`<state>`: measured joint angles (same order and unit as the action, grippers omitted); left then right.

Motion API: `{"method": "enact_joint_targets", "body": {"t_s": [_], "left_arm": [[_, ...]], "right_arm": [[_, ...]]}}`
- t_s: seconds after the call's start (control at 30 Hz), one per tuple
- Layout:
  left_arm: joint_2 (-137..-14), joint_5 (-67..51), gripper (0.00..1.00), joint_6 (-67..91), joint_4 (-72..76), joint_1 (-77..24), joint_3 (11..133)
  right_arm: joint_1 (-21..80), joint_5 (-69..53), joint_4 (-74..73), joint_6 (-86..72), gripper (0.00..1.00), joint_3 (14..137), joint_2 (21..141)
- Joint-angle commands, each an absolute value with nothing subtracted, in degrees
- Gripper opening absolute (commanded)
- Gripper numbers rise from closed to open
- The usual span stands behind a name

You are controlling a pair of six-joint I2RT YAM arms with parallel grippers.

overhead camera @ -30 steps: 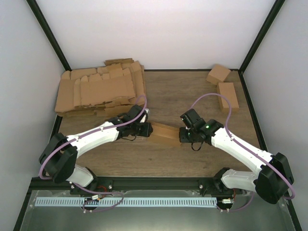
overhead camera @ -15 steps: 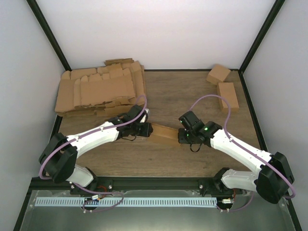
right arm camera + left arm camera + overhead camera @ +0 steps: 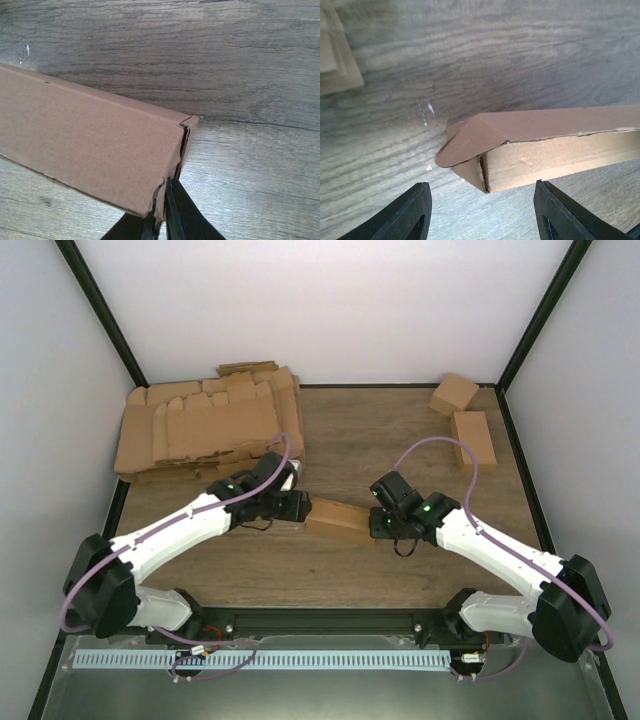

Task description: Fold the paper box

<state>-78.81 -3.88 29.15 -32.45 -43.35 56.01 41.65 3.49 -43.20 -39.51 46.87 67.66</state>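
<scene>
Right gripper (image 3: 164, 210) clamps one end of the paper box (image 3: 338, 521); left gripper (image 3: 482, 183), jaws apart, faces the loose end flap (image 3: 470, 140). Best to press it in squarely against that anchor.

A robot test cell in a lab: plain white walls (image 3: 330, 300) in black framing (image 3: 100, 310) box in a wooden table (image 3: 360, 440), two arms (image 3: 180, 530) bolted along its near rail (image 3: 330, 622).

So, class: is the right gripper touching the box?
Touching. The right wrist view shows the right gripper pinching a corner of the box between its fingers.
</scene>
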Motion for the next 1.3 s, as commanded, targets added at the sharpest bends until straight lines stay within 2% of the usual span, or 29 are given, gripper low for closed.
{"method": "enact_joint_targets", "body": {"t_s": [0.0, 0.57, 0.87, 1.0, 1.13, 1.27], "left_arm": [[-75.21, -2.49, 0.59, 26.03, -35.87, -40.50, 57.63], [-82.34, -8.40, 0.45, 16.23, -31.52, -39.33, 57.60], [-83.35, -7.77, 0.13, 16.40, -32.41, -40.41, 59.17], [-83.75, -7.59, 0.04, 18.00, -37.35, -40.76, 61.42], [-84.46, -9.31, 0.04, 20.76, -40.56, -40.85, 62.98], [-84.69, -11.83, 0.04, 24.03, -40.58, -40.91, 62.99]], "right_arm": [[42.54, 3.21, -46.05, -39.05, 0.06, 47.03, 69.43], [42.54, 2.57, -45.71, -37.97, 0.07, 48.05, 70.25], [42.54, 1.97, -45.20, -37.29, 0.08, 47.86, 69.80], [42.54, 1.75, -44.74, -36.81, 0.08, 47.78, 69.89], [42.54, 1.30, -44.13, -35.82, 0.11, 47.68, 70.06], [42.54, 0.61, -43.28, -35.10, 0.21, 47.40, 69.65]]}}
